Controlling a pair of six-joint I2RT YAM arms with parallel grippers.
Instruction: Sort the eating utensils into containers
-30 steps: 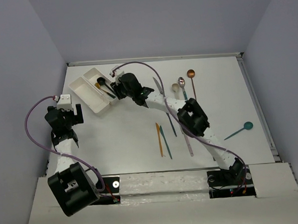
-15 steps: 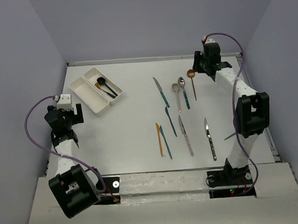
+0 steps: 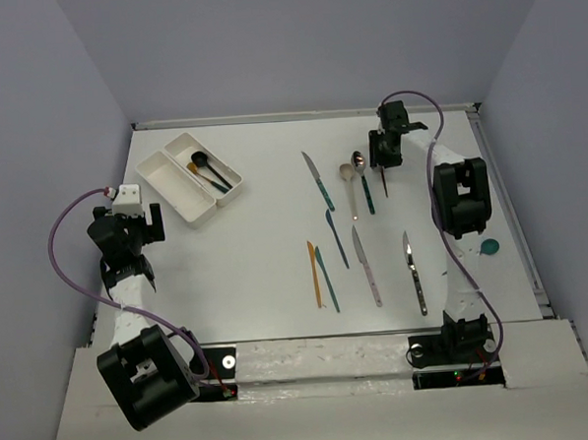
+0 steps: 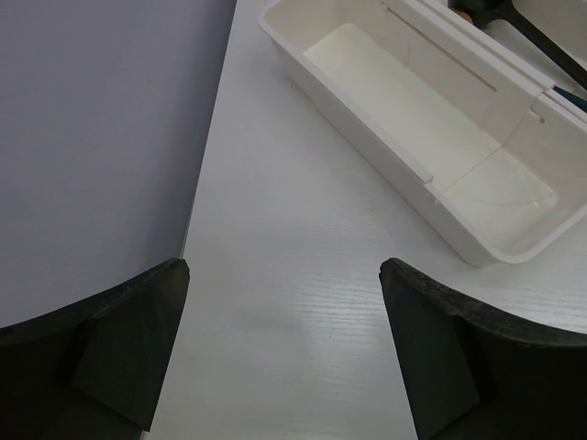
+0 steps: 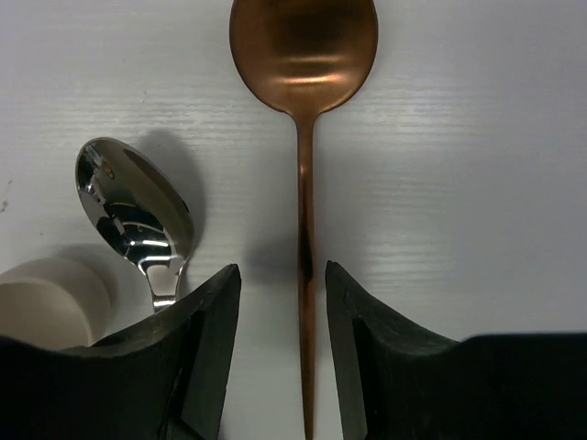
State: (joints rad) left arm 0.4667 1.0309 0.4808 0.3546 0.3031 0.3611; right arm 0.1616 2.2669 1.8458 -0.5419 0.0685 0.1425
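R gripper (image 5: 282, 275) low at the table, jaws narrow, straddling the handle of the copper spoon (image 5: 304, 165). A gap shows on each side of the handle, so it's not clamped. Copper spoon lies flat on the white table (image 5: 477, 183), far right part in top view, bowl pointing away from the fingers. Silver spoon (image 5: 138, 215) lies just beside it, bowl near one fingertip. Cream spoon (image 5: 46, 298) is next to that, only part of its bowl in wrist view; can't tell if the two touch.

L gripper (image 4: 284, 275) spread wide, nothing between the fingers, above the table near the left wall. White trays (image 4: 413, 119) are just ahead of it at far left, two compartments side by side. The compartment farther from the L gripper holds a black spoon (image 3: 213, 171) and a gold spoon (image 3: 195, 168).

Loose on mid table, all well apart from the trays:
- teal knife (image 3: 318, 179)
- blue knife (image 3: 335, 239)
- orange knife (image 3: 314, 274), with a second teal knife (image 3: 326, 268) close alongside
- grey knife (image 3: 366, 265)
- steel knife (image 3: 412, 273)

Teal spoon (image 3: 488, 247) sits near the right edge, partly hidden by the R arm.
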